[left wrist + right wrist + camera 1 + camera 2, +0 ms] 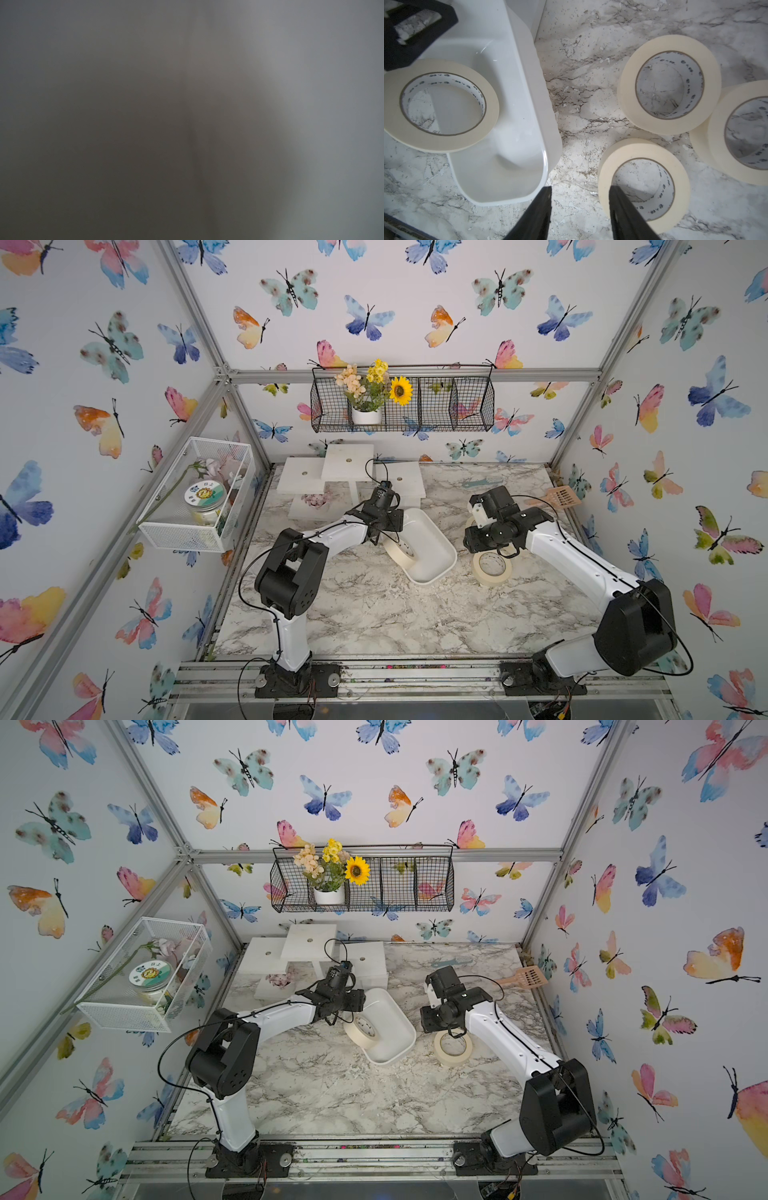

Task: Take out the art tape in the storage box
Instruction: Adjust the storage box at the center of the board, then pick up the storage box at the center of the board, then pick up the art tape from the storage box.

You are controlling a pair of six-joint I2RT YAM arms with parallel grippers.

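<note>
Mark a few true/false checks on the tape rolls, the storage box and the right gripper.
1. Three tape rolls lie on the table, outside the storage box. True.
2. The fourth roll lies flat on the box floor. False: it is tilted over the box's rim.
3. The right gripper is shut on a roll. False: its jaws stand apart.
4. The left wrist view shows only grey blur. True.

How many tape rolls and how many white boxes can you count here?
Art tape rolls: 4 (one across the box's rim, three outside it)
Storage box: 1
Total: 5
</note>
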